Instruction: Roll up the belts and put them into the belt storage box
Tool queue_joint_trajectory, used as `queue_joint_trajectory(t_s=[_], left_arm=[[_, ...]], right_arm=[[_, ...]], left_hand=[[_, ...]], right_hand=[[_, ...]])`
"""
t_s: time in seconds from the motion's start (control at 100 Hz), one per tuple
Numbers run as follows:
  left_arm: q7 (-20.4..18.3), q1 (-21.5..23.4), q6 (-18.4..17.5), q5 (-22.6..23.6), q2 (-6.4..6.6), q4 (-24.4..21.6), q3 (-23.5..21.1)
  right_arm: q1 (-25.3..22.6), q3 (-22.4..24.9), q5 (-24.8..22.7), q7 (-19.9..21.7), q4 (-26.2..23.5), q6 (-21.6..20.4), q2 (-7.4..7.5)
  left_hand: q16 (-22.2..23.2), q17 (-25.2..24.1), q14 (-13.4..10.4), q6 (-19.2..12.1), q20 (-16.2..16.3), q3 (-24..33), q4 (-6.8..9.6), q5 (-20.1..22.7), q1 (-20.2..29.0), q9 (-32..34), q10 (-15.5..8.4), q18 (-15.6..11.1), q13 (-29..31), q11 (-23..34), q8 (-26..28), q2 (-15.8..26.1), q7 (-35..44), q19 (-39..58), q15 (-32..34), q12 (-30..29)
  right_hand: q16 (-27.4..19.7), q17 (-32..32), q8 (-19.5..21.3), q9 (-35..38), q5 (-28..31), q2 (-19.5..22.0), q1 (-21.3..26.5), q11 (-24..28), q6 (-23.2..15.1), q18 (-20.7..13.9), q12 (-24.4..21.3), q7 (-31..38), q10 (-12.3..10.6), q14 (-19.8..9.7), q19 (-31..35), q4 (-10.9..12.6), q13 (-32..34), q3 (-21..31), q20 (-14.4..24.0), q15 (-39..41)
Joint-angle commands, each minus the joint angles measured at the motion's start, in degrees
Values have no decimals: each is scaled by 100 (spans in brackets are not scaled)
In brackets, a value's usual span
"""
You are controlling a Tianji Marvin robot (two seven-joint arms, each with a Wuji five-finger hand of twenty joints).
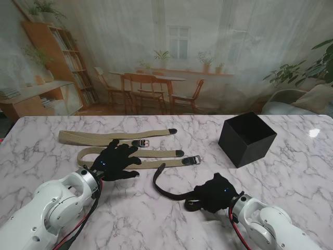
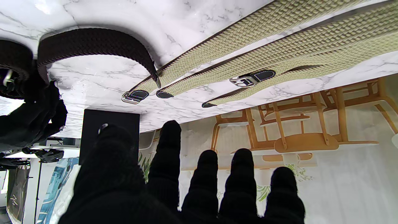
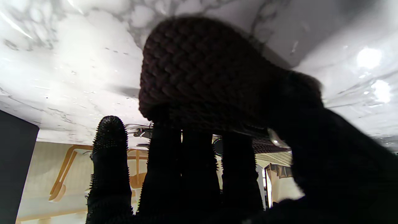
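Note:
Two beige woven belts [image 1: 93, 138] [image 2: 248, 40] lie folded flat at the left middle of the marble table, buckles [image 2: 244, 81] toward the box. My left hand [image 1: 115, 161] [image 2: 202, 186] hovers over the nearer beige belt [image 1: 156, 153], fingers spread, holding nothing. A dark brown belt [image 1: 158, 177] [image 2: 93, 42] curves across the table toward my right hand [image 1: 213, 194]. That hand is shut on the belt's rolled end [image 3: 199, 71], fingers [image 3: 161, 174] wrapped around the coil. The black storage box [image 1: 247, 138] [image 2: 108, 124] stands open at the far right, apart from both hands.
The marble table [image 1: 291, 177] runs wide to the right of the box and toward me between the two arms. A printed backdrop of a dining room stands behind the table's far edge. The box's dark wall [image 3: 15, 171] shows in the right wrist view.

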Motion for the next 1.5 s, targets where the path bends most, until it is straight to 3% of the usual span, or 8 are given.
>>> queue_joint_trajectory(t_s=[0.0,0.15,0.35,0.64,0.92,1.13,1.27,1.49], left_arm=[[-100,-15,-1,-18,0,-2,31],[-94,-12,2,-15,0,-2,29],[-66,-7,14,1,-2,0,23],[-54,-19,10,6,-2,15,33],[-46,-14,6,8,-2,18,25],[-51,-7,3,9,-2,12,16],[-49,-6,0,11,-1,12,16],[-45,-7,-4,10,-1,14,21]], right_arm=[[30,-47,-60,-78,130,-70,-7],[108,-143,-89,-507,311,-101,-16],[162,-205,-115,-655,413,-141,-11],[206,-204,77,-526,483,-456,-20],[229,-215,280,-437,505,-676,-43],[162,-136,300,-232,389,-612,-39],[53,13,269,153,142,-617,-21],[-151,364,751,1692,-519,-798,25]], left_hand=[[44,-25,-54,31,131,-80,-14,123,-62,0,21,212,-125,-37,44,223,46,-278,-143,52],[44,-27,-48,30,132,-82,-15,119,-69,-2,25,220,-128,-39,44,224,45,-280,-145,52],[43,-26,-45,34,133,-80,-14,118,-62,-4,30,219,-133,-40,43,224,43,-280,-146,52],[44,-29,-52,38,133,-78,-13,114,-57,-4,22,220,-130,-38,41,223,40,-283,-144,53],[44,-31,-50,39,133,-78,-13,117,-53,-3,22,219,-130,-38,42,225,43,-285,-144,52],[42,-40,-57,38,131,-82,-14,111,-63,-9,27,223,-137,-41,41,228,39,-289,-148,51],[42,-43,-52,40,132,-82,-15,115,-65,-9,27,225,-136,-41,41,226,41,-290,-148,51],[42,-46,-51,37,131,-83,-15,113,-67,-7,25,222,-138,-41,40,229,38,-292,-149,51]], right_hand=[[138,9,120,1092,-985,418,847,622,-387,-73,223,-1266,-722,-456,114,295,223,678,111,265],[306,24,-130,1336,-2840,530,820,693,-1009,209,173,-1441,-597,-450,160,443,611,778,154,526],[533,212,-397,1412,-3073,789,878,958,-1836,379,163,-1550,-423,-295,234,646,1118,849,233,863],[696,-59,-654,747,-1250,1640,1611,1208,-2112,850,672,-2311,-277,-90,-259,877,970,368,213,866],[712,-269,327,544,777,1805,1690,1398,-2859,918,830,-545,-226,-20,-638,921,813,349,225,820],[540,-193,-1299,1163,708,1028,477,437,-499,503,251,40,-586,-472,-497,197,706,405,234,516],[300,-304,120,1008,598,1486,-1696,-235,546,276,-122,-1010,-777,-667,-347,1116,459,-95,100,264],[-213,-678,268,169,-759,1115,-1482,-1051,1736,-124,-812,-1697,-588,-796,-413,1498,-316,924,14,-218]])
